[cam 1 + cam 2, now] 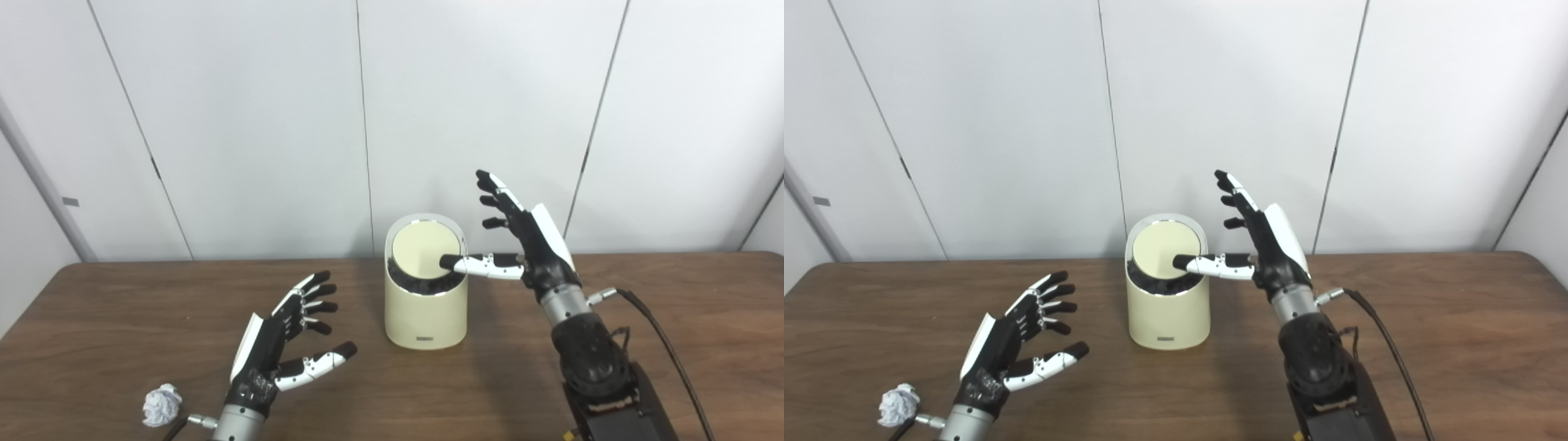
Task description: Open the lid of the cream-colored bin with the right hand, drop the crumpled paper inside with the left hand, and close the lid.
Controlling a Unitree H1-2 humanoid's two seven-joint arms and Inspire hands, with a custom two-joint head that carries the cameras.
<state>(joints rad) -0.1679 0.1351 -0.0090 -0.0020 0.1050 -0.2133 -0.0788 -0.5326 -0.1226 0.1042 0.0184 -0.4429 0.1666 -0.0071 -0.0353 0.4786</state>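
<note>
Left eye view: the cream-colored bin [425, 294] stands at the middle of the frame on the brown counter [674, 343], its lid [422, 250] shut, with a dark glossy band along its lower edge. The right hand [520, 245], just right of centre, holds nothing; its fingers are spread and point upward while its thumb reaches left to hover in front of the lid's right rim. The left hand [282, 340] hovers at lower left with fingers apart and empty. The crumpled paper [162, 405] lies on the counter at the far lower left, beside that arm's wrist and behind the hand.

Right eye view: the same layout sits a little further left. The thumb only overlaps the lid edge in view; it is not yet touching it. The paper [898, 405] lies untouched near the bottom-left corner.

Risks, as I judge them: the thumb alone would give a thin hold, so the lid, once open, could slip off it and drop shut. A sideways push could slide or tip the light bin. The left hand must reach back toward the wrist for the paper, and a careless sweep could knock it off the counter's near edge.
</note>
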